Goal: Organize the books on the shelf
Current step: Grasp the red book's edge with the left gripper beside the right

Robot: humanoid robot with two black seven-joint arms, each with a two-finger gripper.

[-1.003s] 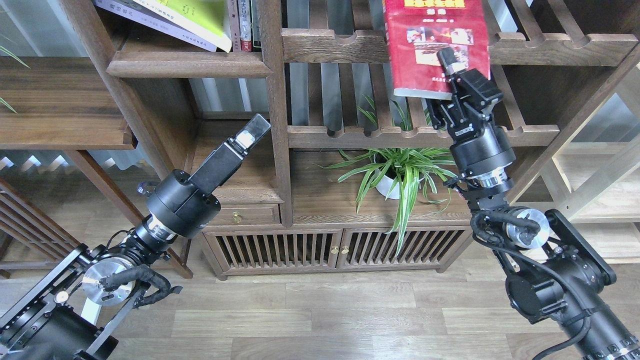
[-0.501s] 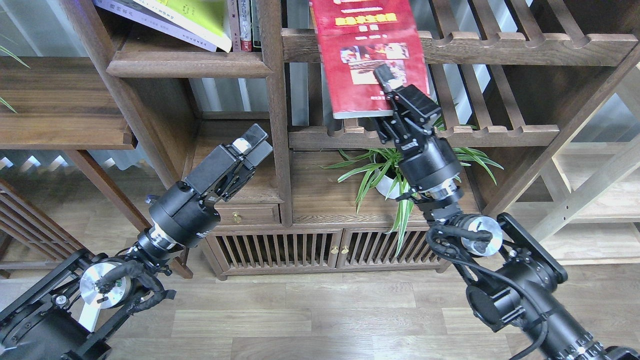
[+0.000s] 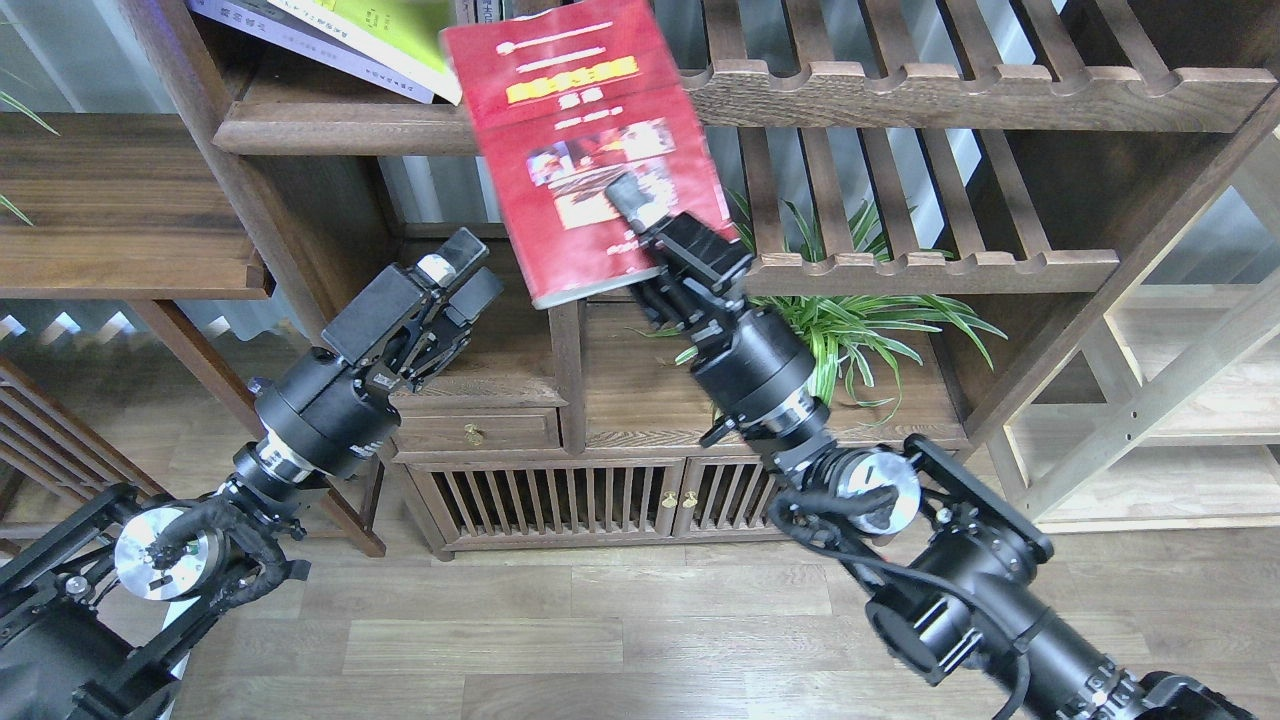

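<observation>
My right gripper point(image 3: 628, 205) is shut on the lower edge of the dark red book point(image 3: 580, 130) and holds it tilted in the air in front of the bookcase's middle post. The yellow-green book point(image 3: 395, 30) and a pale lavender-white book point(image 3: 300, 45) lean on the solid dark-brown shelf point(image 3: 340, 125) at the upper left. My left gripper point(image 3: 462, 270) is open and empty, below that shelf and left of the red book.
Slatted racks with scalloped rails point(image 3: 960, 85) fill the upper right. A potted spider plant point(image 3: 860, 320) stands on the cabinet top point(image 3: 640, 400) behind my right arm. A pale wood rack point(image 3: 1180, 400) is at the right. A drawer with a brass knob point(image 3: 474, 435) sits under my left gripper.
My right gripper has carried the red book leftward from the slatted rack to the middle post, tilting it. My left gripper has moved down and left a little, and its fingers have opened.
</observation>
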